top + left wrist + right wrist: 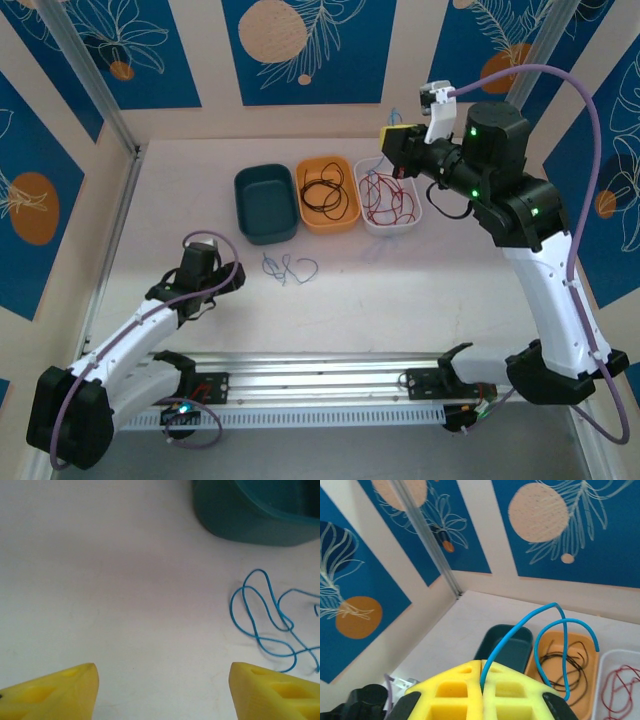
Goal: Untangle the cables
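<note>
Top external view: three bins stand in a row toward the far side of the counter [400, 300]. From left to right they are a teal bin [265, 205], an orange bin [345, 165] holding the black cables [328, 195], and a white bin [390, 232] holding the red cables [388, 200]. A loose blue cable [288, 268] lies in open loops on the counter just in front of the teal bin. The right gripper [392, 148] is raised above the far end of the white bin.

Left wrist view: the left gripper [162, 669] hangs over bare counter with its yellow fingers [60, 690] spread wide and nothing between them. The loose blue cable lies to the right, near one fingertip, and a corner of the teal bin is beyond it.

Right wrist view: the right gripper [481, 666] has its fingers pressed together on a held blue cable [565, 630]. This cable rises from the fingertips, arches, and loops down in front of the orange bin.
</note>
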